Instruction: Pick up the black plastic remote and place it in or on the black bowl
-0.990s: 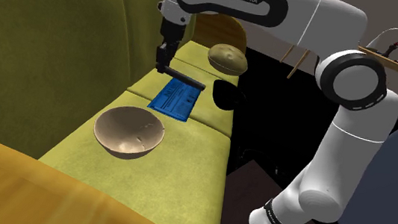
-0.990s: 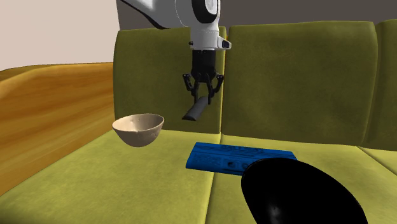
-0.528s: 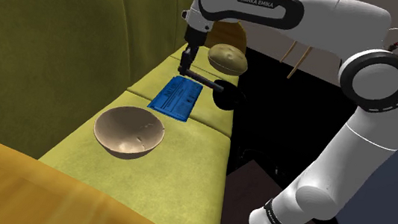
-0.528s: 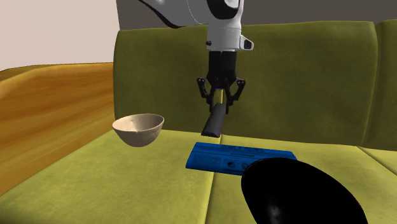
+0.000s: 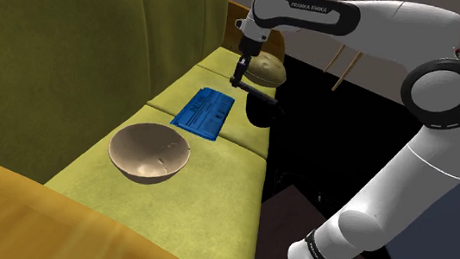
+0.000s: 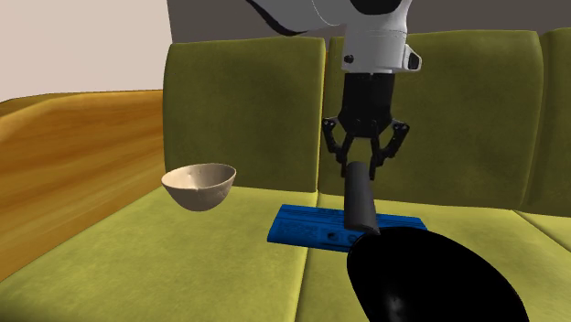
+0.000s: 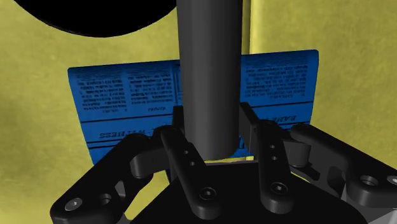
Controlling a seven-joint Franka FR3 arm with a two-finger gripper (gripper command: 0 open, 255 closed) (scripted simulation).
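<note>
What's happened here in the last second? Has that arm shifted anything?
The tool, still shut on the dark remote, carried it toward the second exterior view's right. It went from the air near the tan bowl to above the blue book, with the remote's lower end now close to the black bowl. Nothing was let go. Both bowls and the book stayed put.

Tan bowl [image 5: 149,153], blue book [image 5: 205,113] on olive sofa [image 5: 235,168].

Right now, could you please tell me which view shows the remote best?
The second exterior view: the remote hangs full-length from the tool. The wrist view cuts off its far end; the shoulder view shows just a thin dark bar.
</note>
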